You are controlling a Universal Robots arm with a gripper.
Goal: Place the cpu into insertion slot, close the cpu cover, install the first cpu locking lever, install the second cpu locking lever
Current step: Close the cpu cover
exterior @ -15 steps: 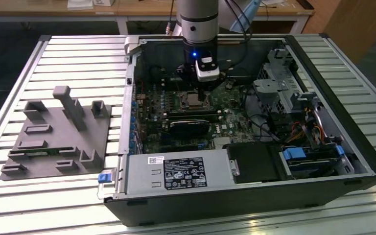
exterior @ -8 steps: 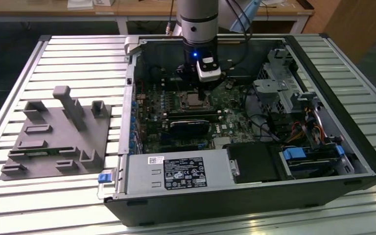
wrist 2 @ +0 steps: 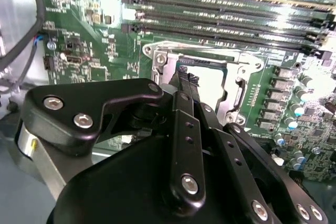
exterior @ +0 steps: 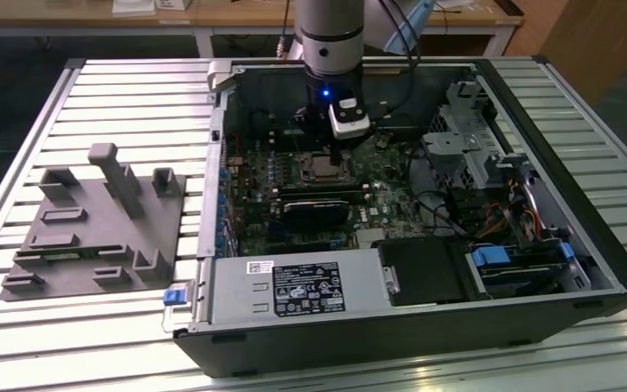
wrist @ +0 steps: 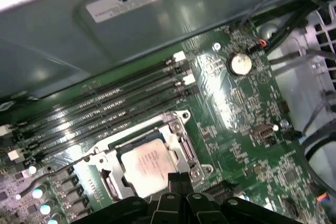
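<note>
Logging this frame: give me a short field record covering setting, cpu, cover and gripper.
setting: open computer case on a slatted table
cpu: lying in the insertion slot, pale top up
cpu cover: looks lowered flat around the cpu
gripper: fingers shut, tips at the cpu's edge; contact unclear
also: memory slots beside the insertion slot; grey fixture at the exterior view's left
</note>
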